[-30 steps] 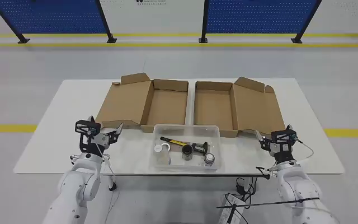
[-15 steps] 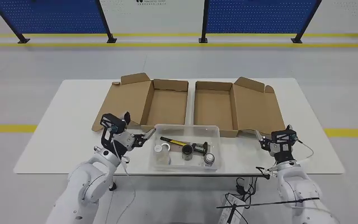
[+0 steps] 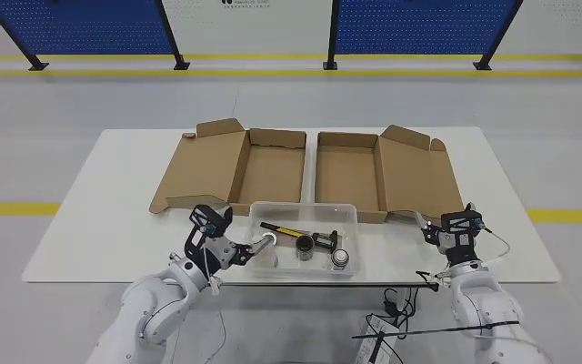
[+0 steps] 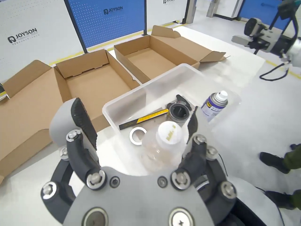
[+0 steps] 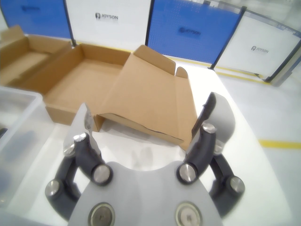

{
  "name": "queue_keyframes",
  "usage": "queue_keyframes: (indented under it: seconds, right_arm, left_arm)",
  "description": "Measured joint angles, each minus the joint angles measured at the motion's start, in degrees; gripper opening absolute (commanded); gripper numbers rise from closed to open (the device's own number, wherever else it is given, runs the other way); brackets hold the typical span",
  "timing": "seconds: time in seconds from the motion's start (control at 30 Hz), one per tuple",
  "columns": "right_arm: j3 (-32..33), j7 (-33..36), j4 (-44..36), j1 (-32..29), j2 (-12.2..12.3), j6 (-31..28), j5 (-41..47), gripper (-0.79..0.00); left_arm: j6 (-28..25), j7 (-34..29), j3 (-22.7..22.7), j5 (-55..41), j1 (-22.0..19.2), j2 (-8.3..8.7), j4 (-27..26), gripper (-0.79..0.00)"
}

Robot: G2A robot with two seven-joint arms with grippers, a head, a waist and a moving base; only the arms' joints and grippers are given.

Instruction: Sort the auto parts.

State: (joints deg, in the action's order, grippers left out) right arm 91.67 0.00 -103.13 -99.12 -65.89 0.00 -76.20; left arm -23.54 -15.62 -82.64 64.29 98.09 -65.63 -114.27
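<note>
I am seeing the left claw [image 4: 136, 112] standing wide open over the end of the clear bin [image 4: 141, 88] nearest it, gripping nothing. A clear bottle [image 4: 162, 147] with a white cap is sitting between its spread fingers, close against one of them, though I cannot tell whether it is touching. Just ahead of this claw a white ring [image 4: 137, 135] and a yellow-and-black gauge [image 4: 143, 119] are lying in the bin. Beyond them a black cylindrical part [image 4: 180, 114] is standing, with a spray can [image 4: 215, 105] further off to the side. Past the bin from this claw, the left carton [image 3: 273, 173] and the right carton [image 3: 346, 177] are lying with flaps open on the bench [image 3: 118, 182].

Every part I am seeing is sitting in the bin, so I am judging the sorting as barely begun. Nothing is delivered to a carton, and the first pick, probably the bottle, is only being lined up.

The right claw [image 5: 147, 100] is hanging open too, holding nothing. It is above the bench, with the right carton's flap just ahead of it and the bin off to its side. All five parts are waiting to be lifted and placed
</note>
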Motion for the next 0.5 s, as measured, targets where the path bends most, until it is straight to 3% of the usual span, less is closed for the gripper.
queue_keyframes:
  seconds: [0.5]
  right_arm:
    - [0.0, 0.0, 0.0, 0.0, 0.0, 0.0, 0.0, 0.0]
  left_arm:
    - [-0.12, -1.53, 3.86, 1.92, 0.05, 0.07, 2.79, 0.0]
